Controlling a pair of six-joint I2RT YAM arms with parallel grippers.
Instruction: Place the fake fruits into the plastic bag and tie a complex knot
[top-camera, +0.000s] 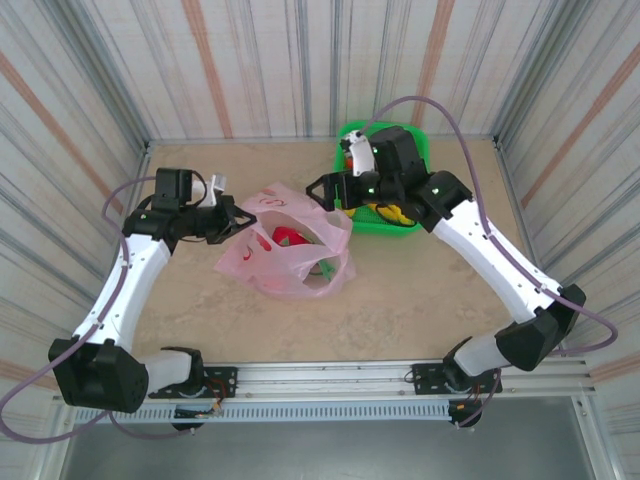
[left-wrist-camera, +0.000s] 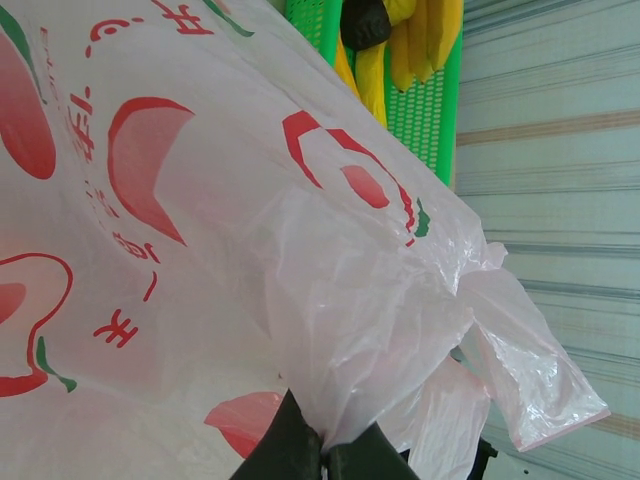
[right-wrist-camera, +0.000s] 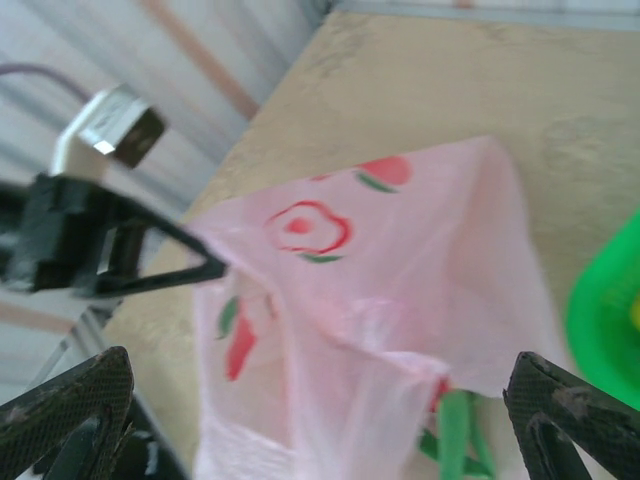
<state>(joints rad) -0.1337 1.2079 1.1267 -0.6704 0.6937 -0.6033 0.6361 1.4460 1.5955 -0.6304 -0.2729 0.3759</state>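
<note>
Overhead, mid-loading — plastic bag (top-camera: 290, 262) slumped on the bench (top-camera: 430, 300), a red fake fruit (top-camera: 290, 237) inside, bananas (top-camera: 392, 212) lying in the green basket (top-camera: 352, 130). From the left wrist, left tool (left-wrist-camera: 325, 455) pinched shut on bag film; from the right wrist, right tool (right-wrist-camera: 320, 415) spread wide, empty, above the bag — next, likely a reach into the basket.

Thin translucent pink plastic bag (top-camera: 290, 250), crinkled and softly glossy, rigid bright green plastic mesh basket (left-wrist-camera: 425, 110), glossy yellow plastic bananas (left-wrist-camera: 420, 35), matt beige stone-look surface (top-camera: 420, 290), brushed metal rail (top-camera: 350, 372), matt black weave-textured fingers (right-wrist-camera: 75, 400) of the right hand (right-wrist-camera: 318, 385)
</note>
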